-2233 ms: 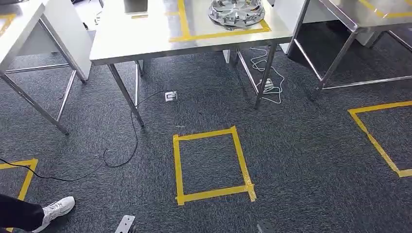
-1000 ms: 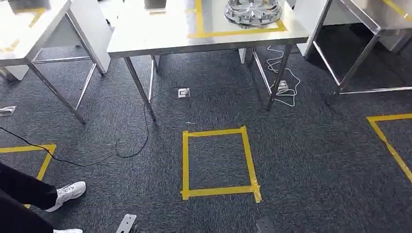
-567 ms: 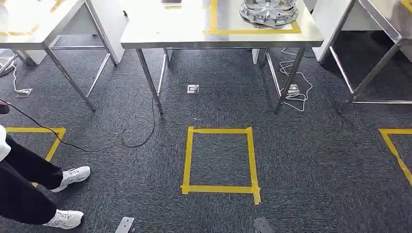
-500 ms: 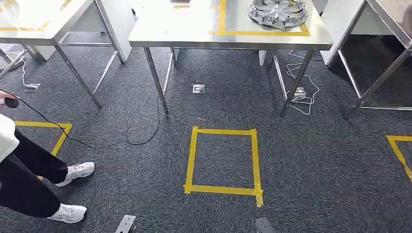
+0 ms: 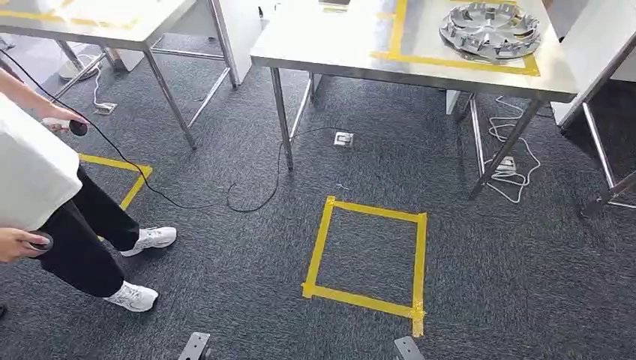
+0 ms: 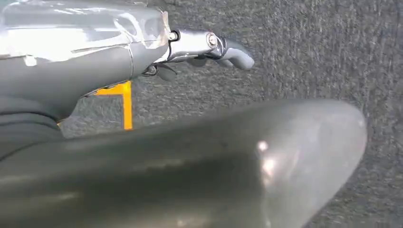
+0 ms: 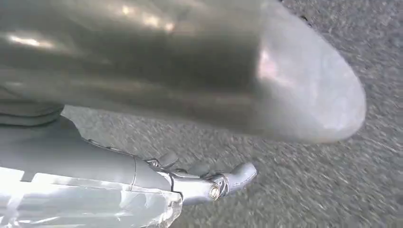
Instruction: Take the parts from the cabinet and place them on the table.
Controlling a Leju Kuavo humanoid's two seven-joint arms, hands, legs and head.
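Observation:
A silver, spoked, disc-shaped part (image 5: 489,30) lies on the steel table (image 5: 337,45) ahead, inside a yellow tape outline at the table's right end. My left hand (image 6: 199,47) hangs beside my body over the grey carpet, fingers loose, holding nothing. My right hand (image 7: 204,180) hangs the same way on the other side, also holding nothing. Both hands are far from the table and the part.
A yellow tape square (image 5: 322,247) marks the carpet in front of me. A person (image 5: 37,172) stands at the left, holding a controller in each hand, and a black cable (image 5: 187,202) trails across the floor. A second steel table (image 5: 97,19) stands far left. A white cable (image 5: 510,165) lies under the table.
The camera has turned, so the whole scene has slid to the right and tilted. The person has come further into the picture at the left. Both hands still hang with nothing in them.

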